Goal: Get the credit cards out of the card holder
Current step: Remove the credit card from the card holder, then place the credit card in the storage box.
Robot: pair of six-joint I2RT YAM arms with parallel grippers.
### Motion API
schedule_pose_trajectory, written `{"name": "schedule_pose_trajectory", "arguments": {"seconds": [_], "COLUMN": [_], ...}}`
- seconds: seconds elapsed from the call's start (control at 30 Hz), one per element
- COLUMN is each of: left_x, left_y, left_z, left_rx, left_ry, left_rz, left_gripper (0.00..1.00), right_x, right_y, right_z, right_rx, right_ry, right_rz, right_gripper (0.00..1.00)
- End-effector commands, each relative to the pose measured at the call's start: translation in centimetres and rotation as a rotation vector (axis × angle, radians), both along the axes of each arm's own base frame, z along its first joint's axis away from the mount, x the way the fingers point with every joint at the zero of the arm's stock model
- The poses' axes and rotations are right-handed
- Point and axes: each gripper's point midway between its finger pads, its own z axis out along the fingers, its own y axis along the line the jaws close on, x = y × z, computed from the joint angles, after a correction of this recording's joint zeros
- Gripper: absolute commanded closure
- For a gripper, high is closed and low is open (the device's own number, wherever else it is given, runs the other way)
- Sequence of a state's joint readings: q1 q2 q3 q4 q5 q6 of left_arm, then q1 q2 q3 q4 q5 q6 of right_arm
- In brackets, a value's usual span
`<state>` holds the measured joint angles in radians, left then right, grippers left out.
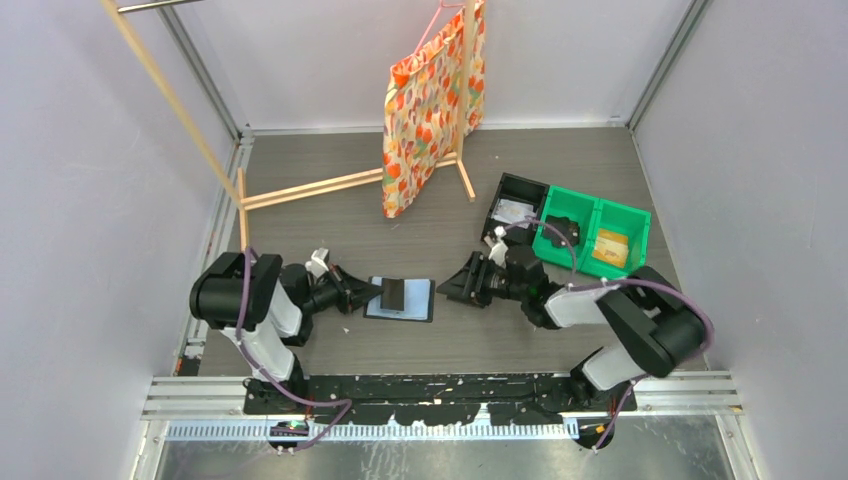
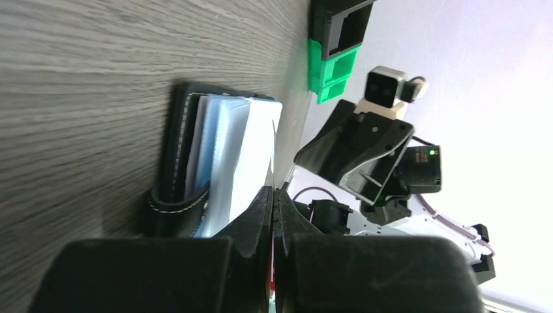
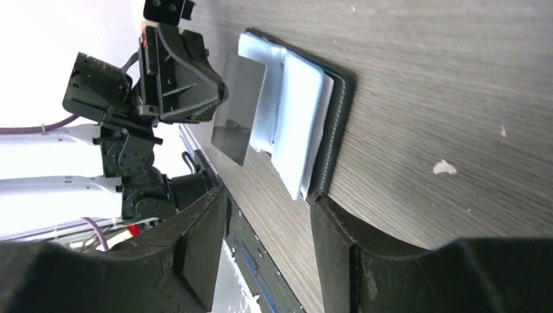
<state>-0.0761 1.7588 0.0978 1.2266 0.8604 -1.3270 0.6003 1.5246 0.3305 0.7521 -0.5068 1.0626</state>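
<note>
Grain runs in fine streaks across the matte, dark grey table top (image 1: 330, 240). On it, between the two arms, the card holder (image 1: 418, 300) lies opened flat. It is a rectangle with rounded corners, black outside with pale stitching along the edge. Its inner sleeves (image 3: 297, 124) are smooth, pale blue-white and seem to be glossy plastic.

We count one card (image 3: 238, 107) outside the sleeves. It is thin, stiff and dark grey, with a slight sheen. The left gripper (image 1: 372, 293) pinches it by one edge, its black fingers pressed together with only the card's thickness between them. The card hangs tilted over the left half of the holder, and we cannot tell whether its far edge touches a sleeve. Any lettering on its face is too faint for us to read.

The right gripper (image 3: 269, 195) sits low over the table just to the right of the holder. Its two moulded black fingers are partly open and hold nothing.

Further back we count two green bins (image 1: 597, 205) of hard plastic, side by side, and one black bin (image 1: 522, 180) touching their left side. One bag (image 1: 425, 110), printed with orange, red and green patches, hangs from a pale wooden rack (image 1: 310, 188).
</note>
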Motion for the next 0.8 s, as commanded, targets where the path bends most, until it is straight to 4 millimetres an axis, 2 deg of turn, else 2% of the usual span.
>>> {"name": "schedule_pose_trajectory", "arguments": {"seconds": [0.0,0.13,0.2,0.33,0.37,0.57,0.77], "left_x": [-0.2,-0.2,-0.2,-0.2,-0.2,-0.2,-0.7], "left_y": [-0.5,-0.7,-0.8,-1.0,-1.1,-1.0,-0.6], "left_z": [1.1,2.0,2.5,4.0,4.4,5.3,5.7], "left_rx": [0.002,-0.002,-0.002,-0.008,-0.01,0.048,0.107], "left_ry": [-0.042,-0.065,-0.078,-0.124,-0.136,-0.156,-0.155], "left_rz": [-0.031,-0.035,-0.038,-0.047,-0.049,-0.047,-0.037], "left_gripper": [1.0,0.99,1.0,1.0,0.99,0.99,1.0], "right_x": [1.8,2.8,2.8,2.6,2.8,1.6,1.3], "right_y": [-0.8,0.5,1.7,4.7,5.2,7.6,8.2], "right_z": [1.5,4.3,4.7,6.0,6.9,6.7,7.1], "right_rx": [-0.137,-0.093,-0.042,0.189,0.255,0.361,0.419], "right_ry": [-0.084,-0.119,-0.087,0.018,-0.001,0.038,0.048], "right_rz": [-0.022,-0.008,0.024,0.079,0.085,0.133,0.161], "right_gripper": [0.45,0.43,0.42,0.42,0.42,0.42,0.43]}}
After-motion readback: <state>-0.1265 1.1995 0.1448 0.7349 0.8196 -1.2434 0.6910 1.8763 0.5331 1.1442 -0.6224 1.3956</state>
